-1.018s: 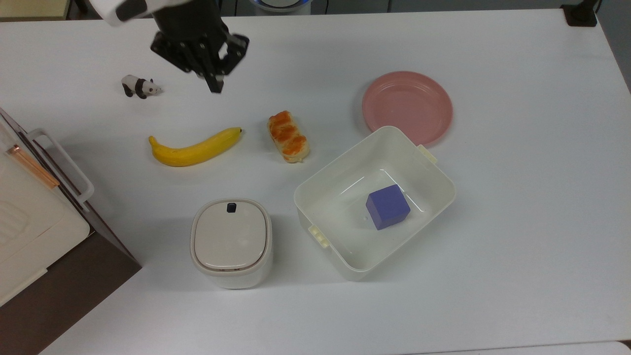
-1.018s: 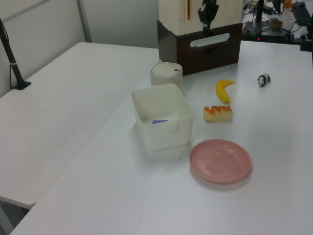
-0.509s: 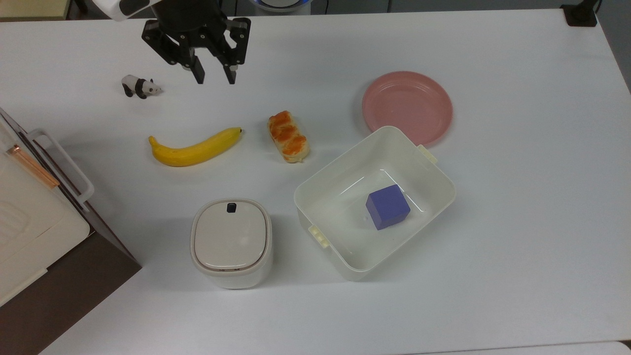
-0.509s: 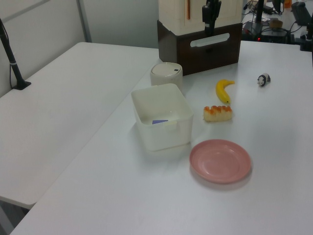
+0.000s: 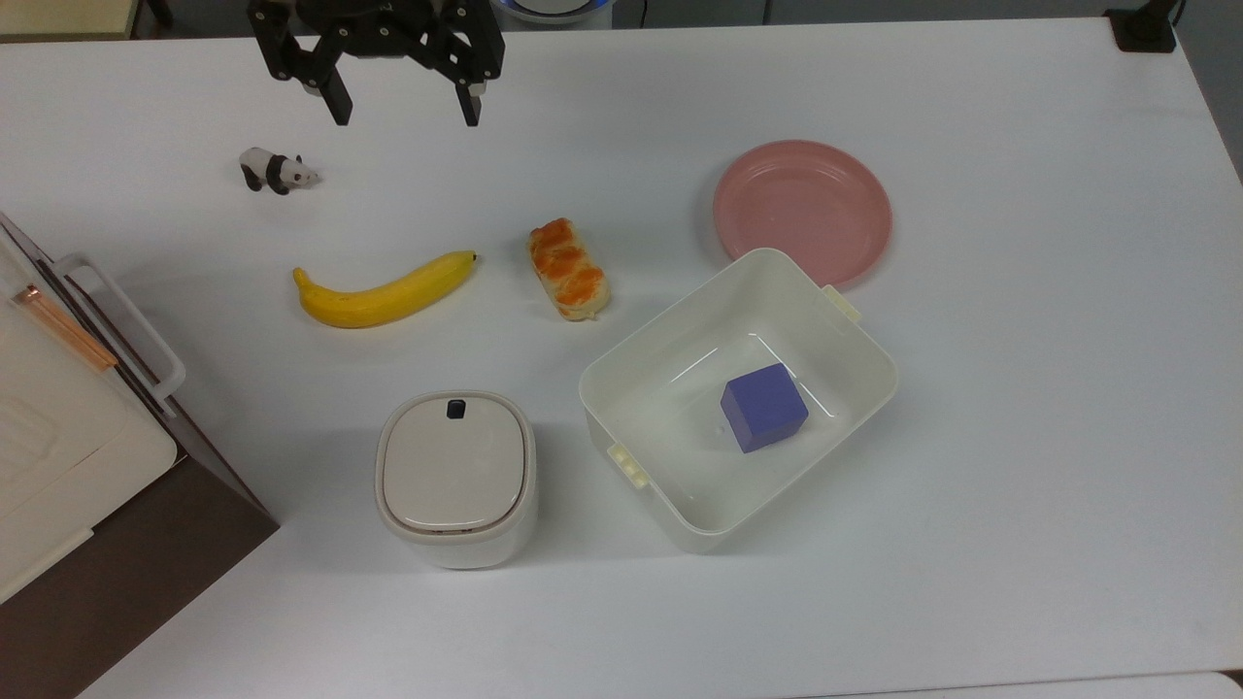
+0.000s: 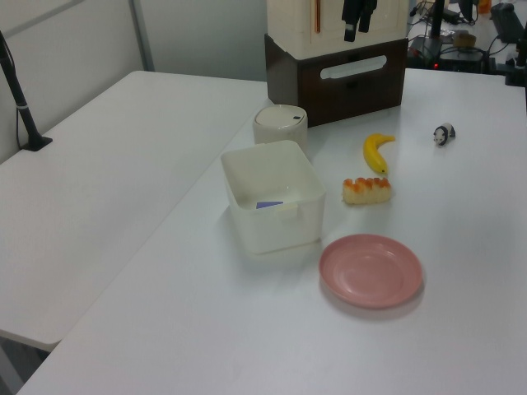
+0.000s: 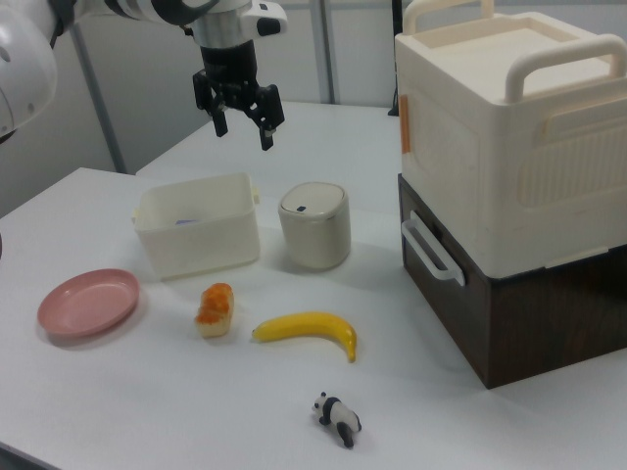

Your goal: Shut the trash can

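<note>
The trash can (image 5: 455, 480) looks like smooth cream plastic, and its beige lid (image 5: 453, 463) has a soft, slightly glossy shine. Just beside the trash can, the white tub (image 5: 680, 485) is also smooth plastic, with light reflections on its inner floor. The purple block (image 5: 764, 407) inside the tub looks matt. Beyond the tub, the pink plate (image 5: 802, 209) has a smooth, faintly glossy surface. The banana (image 5: 385, 291) has a smooth yellow skin with a light sheen, and the pastry (image 5: 568, 268) looks rough and glazed. The table (image 5: 1020, 388) is matt white. The gripper (image 5: 404, 105) looks like matt black plastic or metal. The brown cabinet (image 7: 529, 313) shows a dark wood grain.
</note>
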You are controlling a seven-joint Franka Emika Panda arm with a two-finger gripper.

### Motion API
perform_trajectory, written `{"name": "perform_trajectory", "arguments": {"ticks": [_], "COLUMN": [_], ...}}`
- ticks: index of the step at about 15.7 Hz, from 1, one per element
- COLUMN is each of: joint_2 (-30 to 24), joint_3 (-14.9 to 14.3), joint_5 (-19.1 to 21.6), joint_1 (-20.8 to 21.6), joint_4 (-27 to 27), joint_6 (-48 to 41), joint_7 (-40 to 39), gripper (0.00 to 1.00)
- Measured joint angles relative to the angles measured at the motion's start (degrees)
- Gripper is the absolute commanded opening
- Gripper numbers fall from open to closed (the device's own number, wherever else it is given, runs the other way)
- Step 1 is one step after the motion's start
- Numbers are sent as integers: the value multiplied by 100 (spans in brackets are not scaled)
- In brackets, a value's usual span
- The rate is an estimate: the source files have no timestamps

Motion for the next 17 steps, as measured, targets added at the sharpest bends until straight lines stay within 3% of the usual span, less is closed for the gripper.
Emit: {"name": "perform_trajectory", "arguments": {"ticks": [17], "joint_2": [-234], "joint_3": [-52], "joint_5": [-2], "joint_1": [18], "joint_4": [-160], "joint_6": [-73], "joint_7": [1], "gripper": [100]}}
